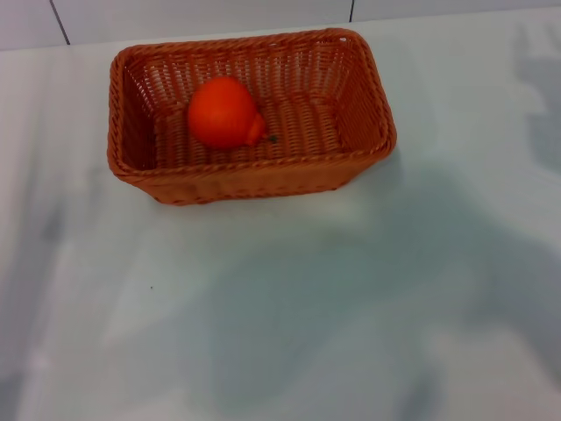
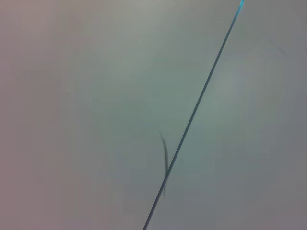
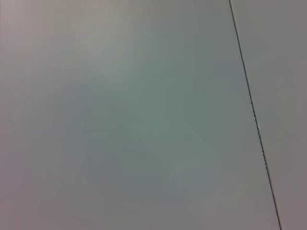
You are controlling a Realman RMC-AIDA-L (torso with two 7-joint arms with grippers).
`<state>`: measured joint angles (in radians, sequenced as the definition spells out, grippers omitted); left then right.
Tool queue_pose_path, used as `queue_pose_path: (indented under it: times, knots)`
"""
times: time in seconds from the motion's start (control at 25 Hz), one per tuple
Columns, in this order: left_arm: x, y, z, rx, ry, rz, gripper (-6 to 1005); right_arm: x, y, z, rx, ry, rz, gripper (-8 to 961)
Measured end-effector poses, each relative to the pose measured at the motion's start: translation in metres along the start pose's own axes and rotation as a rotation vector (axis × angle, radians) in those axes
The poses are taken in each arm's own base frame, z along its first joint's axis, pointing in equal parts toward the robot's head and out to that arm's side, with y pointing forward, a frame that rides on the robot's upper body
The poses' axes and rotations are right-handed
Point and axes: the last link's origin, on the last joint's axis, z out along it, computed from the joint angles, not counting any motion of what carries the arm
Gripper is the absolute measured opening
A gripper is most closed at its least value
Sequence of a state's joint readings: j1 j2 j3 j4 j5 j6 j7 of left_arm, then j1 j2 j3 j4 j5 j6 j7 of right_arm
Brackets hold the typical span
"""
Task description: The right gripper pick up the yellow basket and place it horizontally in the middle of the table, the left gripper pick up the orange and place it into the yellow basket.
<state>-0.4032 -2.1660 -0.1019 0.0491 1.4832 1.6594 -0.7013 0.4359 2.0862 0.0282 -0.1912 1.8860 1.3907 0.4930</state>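
We are looking down at the bench (image 1: pixel 289 333), starting close to us. The near part of the bench is showing only soft grey shadows on its shiny white top. No arm is showing there. The left gripper and the right gripper are both out of sight in every view, so we cannot tell if their jaws are wide, narrow or holding anything. Both wrist cameras are seeing only a plain pale surface with one thin dark line (image 2: pixel 201 96) running across it.

Going farther back, we are finding the yellow basket (image 1: pixel 249 180). It is really more orange-brown than yellow. It is sitting flat on the bench with its long side running left to right, toward the back and a little to the left of the middle. Sitting flat like that is keeping its open top facing up, so fruit can go in and not roll out.

The orange (image 1: pixel 224 111) is lying inside the basket, on the woven floor, a little left of its middle. We are guessing both jobs are done and the arms are resting away.

Behind the basket, a pale wall (image 1: pixel 202 17) is standing.
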Motion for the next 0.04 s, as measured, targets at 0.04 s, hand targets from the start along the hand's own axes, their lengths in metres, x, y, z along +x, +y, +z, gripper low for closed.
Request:
queue_pose_path:
  times: [0.04]
  knots:
    - [-0.0005,0.0004,-0.0004,0.002,0.000,0.000,909,-0.0003,-0.0003,0.0001,0.000,-0.001,0.001,416]
